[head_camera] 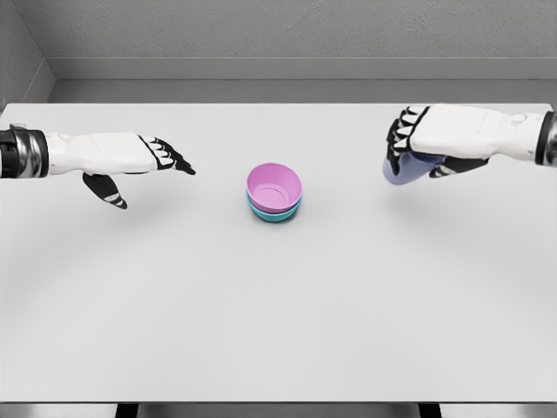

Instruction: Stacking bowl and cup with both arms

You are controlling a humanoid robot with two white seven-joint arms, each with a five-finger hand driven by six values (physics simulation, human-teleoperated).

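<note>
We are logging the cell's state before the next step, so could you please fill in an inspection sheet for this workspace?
Surface: white table, flat, no marks seen.
Job's things: pink bowl nested in a teal bowl at the table's middle; lavender cup held above the table on the right.
Clutter: nothing seen.
Grippers: left hand open, fingers pointing toward the bowls, holding nothing; right hand closed around the cup.
Cables: nothing seen.
Surroundings: grey wall behind the table; dark supports show below the front edge.
</note>
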